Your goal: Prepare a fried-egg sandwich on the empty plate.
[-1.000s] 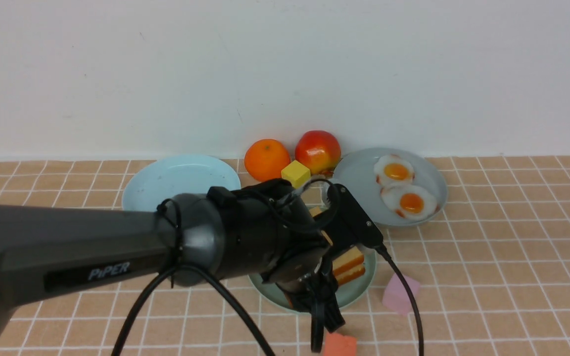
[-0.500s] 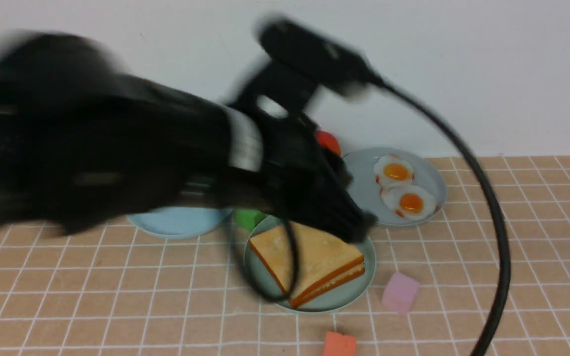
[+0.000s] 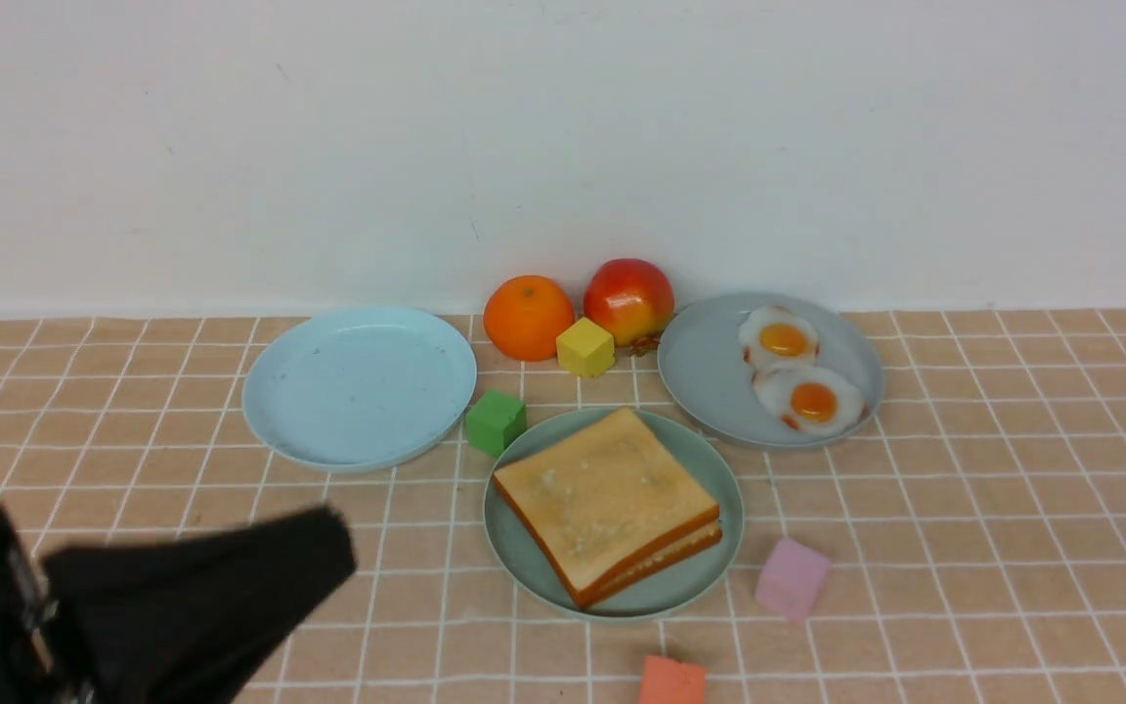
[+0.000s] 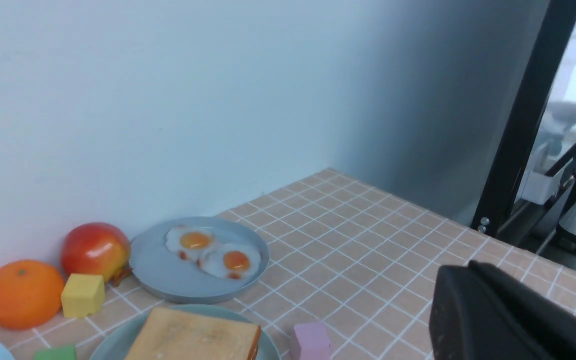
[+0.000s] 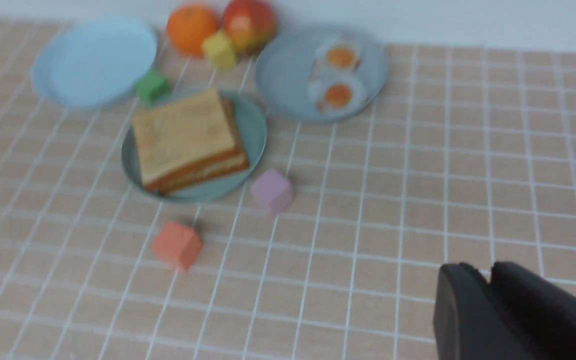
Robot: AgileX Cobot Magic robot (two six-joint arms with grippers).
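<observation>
My left end effector [image 4: 473, 295] is pressed together and holds nothing; in the front view only a blurred black part of that arm shows at the near left corner of the table [image 3: 964, 548]. My right end effector [image 5: 488, 290] hangs over bare tiles, its tips close together with nothing between them. Out past them sits the sandwich [image 3: 607, 504]: two square golden toast slices with darker crusts, stacked corner toward me on the mint-green plate [image 3: 700, 577], a pale layer showing in the seam. A second ago my left arm covered this plate; now it has drawn back and the sandwich is fully in sight. Two fried eggs [image 3: 798, 381] lie on the grey-blue plate [image 3: 710, 376] behind it to the right.
</observation>
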